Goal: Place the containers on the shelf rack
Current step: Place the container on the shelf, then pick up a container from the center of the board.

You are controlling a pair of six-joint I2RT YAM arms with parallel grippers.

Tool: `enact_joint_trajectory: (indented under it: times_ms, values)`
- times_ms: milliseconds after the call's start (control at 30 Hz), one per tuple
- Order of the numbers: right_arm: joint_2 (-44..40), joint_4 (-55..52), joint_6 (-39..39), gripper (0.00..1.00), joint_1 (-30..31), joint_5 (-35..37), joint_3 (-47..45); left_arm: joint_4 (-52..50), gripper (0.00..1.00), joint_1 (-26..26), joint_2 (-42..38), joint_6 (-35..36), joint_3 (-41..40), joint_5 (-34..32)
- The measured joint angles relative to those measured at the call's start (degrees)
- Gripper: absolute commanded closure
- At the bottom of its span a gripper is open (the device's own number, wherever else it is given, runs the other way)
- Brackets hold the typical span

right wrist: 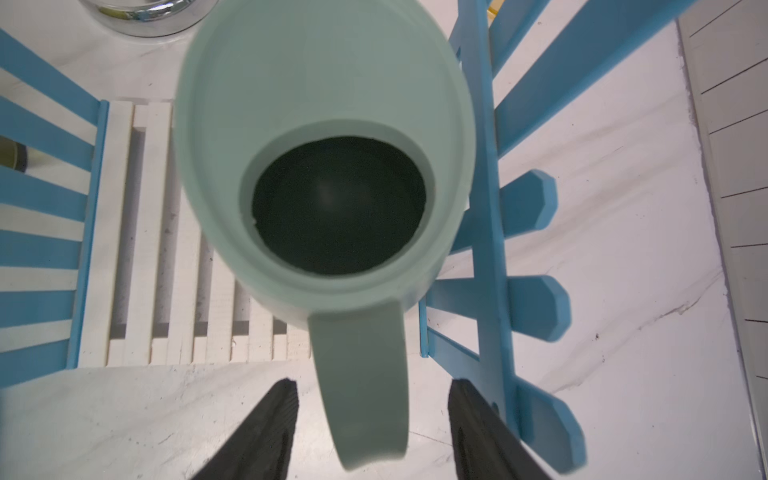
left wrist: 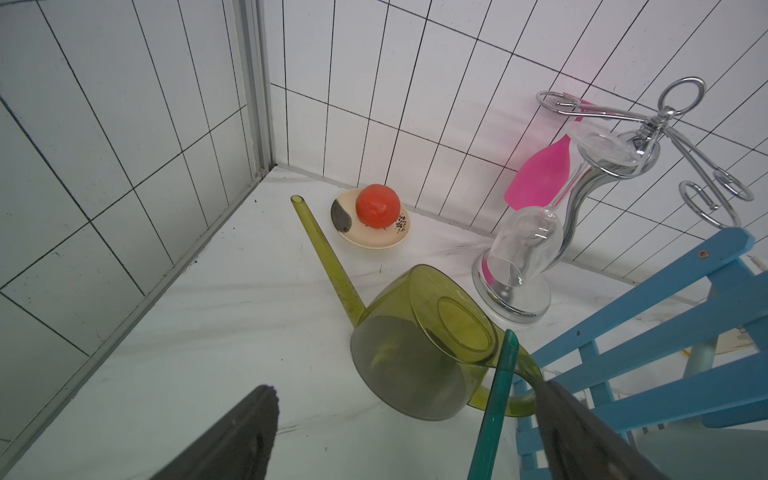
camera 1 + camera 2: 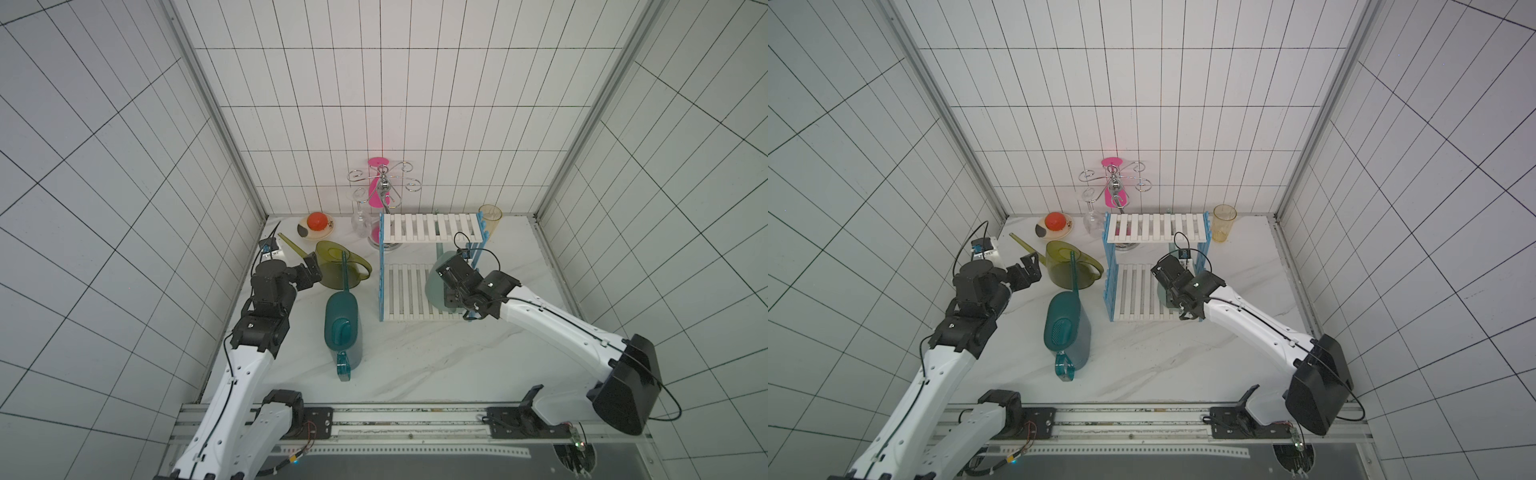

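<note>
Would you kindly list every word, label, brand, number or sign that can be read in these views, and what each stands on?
No text can be read in any view.
The dark speckled mark on the cream saucer is too small to tell whether it is lettering.

Mint watering can (image 1: 316, 83) matt opaque plastic; olive watering can (image 2: 415, 365) glossy translucent plastic; glass holder (image 2: 528, 305) polished chrome metal; tabletop (image 3: 415, 365) smooth, marble-patterned.
</note>
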Motion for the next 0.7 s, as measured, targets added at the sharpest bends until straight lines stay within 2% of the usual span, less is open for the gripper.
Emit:
enact_joint_trajectory:
  times_ms: [267,333,467,600,700]
  values:
    - [-11.82,-0.09,-1.49,0.15,0.09,-1.36,0.0,-8.13,0.02,-0.96,-0.83,-3.04,4.61,0.61]
    - [-13.64,-0.28,-2.29,0.03,0.09,-1.64,0.0,-11.87,0.02,-3.48,-2.1,-4.96,5.4,0.66]
    - [-14.78,-0.83,-4.11,0.01,0.09,-2.38,0.0,-19.69,0.02,-12.68,-4.5,-8.72,8.76,-1.6]
    - [-15.58,-1.05,-5.44,0.01,0.09,-2.62,0.0,-28.57,0.02,-23.17,-5.77,-13.73,14.12,-7.43]
    - [-16.09,-1.18,-6.05,0.01,0.07,-2.67,0.0,-36.76,0.02,-28.44,-4.52,-17.99,19.19,-11.72]
